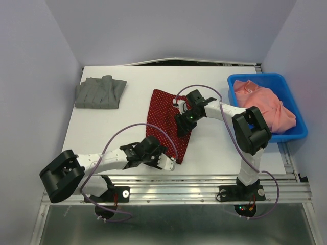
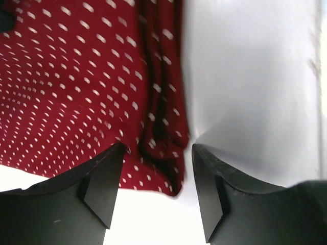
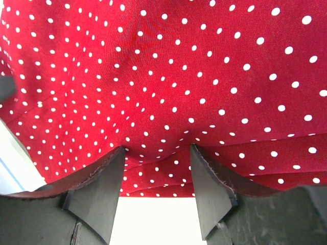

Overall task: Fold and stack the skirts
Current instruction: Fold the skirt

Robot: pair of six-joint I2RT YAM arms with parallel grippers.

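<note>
The dark red polka-dot skirt (image 1: 164,113) lies flat in the middle of the white table (image 1: 102,132), and appears folded lengthwise. The plain dark grey skirt (image 1: 100,92) lies folded at the back left. My left gripper (image 1: 170,163) is open at the red skirt's near right corner. In the left wrist view the corner's rumpled edge (image 2: 161,127) lies between the fingers of the left gripper (image 2: 157,171). My right gripper (image 1: 183,124) is open, low over the red skirt's right edge. In the right wrist view the red skirt (image 3: 179,66) fills the frame and the right gripper (image 3: 157,153) has its tips on the cloth.
A blue bin (image 1: 294,102) holding pink cloth (image 1: 268,107) stands at the right edge of the table. Grey walls close in the back and sides. A metal rail (image 1: 204,178) runs along the table's near edge.
</note>
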